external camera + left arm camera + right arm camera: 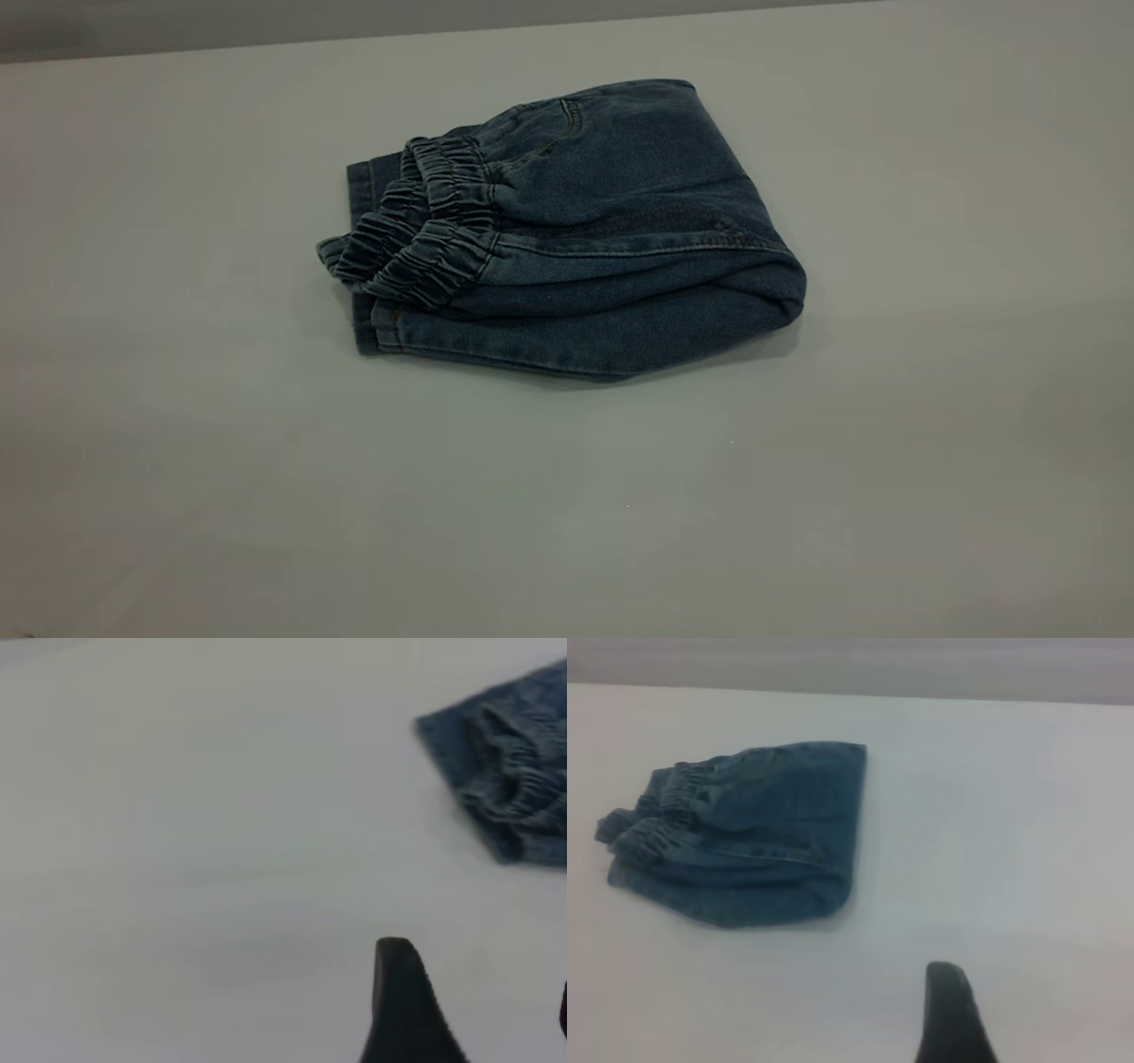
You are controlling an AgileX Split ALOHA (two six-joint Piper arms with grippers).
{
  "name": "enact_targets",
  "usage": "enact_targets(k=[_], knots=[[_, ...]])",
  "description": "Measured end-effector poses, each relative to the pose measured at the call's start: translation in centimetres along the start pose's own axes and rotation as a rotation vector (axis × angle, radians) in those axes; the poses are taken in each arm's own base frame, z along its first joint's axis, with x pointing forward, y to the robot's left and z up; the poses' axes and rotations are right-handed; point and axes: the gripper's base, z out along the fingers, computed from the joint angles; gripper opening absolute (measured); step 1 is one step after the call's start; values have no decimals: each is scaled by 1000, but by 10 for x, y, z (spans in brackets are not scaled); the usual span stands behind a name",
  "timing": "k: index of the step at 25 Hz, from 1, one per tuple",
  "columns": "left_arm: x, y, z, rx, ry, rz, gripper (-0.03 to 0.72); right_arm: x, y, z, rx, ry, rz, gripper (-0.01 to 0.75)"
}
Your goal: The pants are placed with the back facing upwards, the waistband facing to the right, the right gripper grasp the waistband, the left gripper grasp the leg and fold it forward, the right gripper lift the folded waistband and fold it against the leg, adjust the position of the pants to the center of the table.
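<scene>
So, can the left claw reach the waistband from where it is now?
Probably yes. The waistband lies on top of the folded pants, at the end nearest the left claw. Only bare table shows between them, and the right claw is off to the other side.

Pants [744, 837] lie folded into a compact bundle on the table [992, 815], well apart from the right gripper [957, 1028]. Only one dark fingertip [950, 1014] of that gripper shows, hovering over bare tabletop. Waistband [660, 811], ruffled and gathered, sits at the bundle's end farthest from the fingertip. The smooth folded edge is the side nearer it. Nothing touches the denim.
</scene>
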Motion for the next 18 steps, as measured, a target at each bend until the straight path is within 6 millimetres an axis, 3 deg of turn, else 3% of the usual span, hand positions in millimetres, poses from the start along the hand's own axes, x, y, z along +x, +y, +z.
enact_targets(k=[18], knots=[[5, 1, -8, -18, -63, -12, 388, 0, 0, 0, -3, 1, 0, 386]])
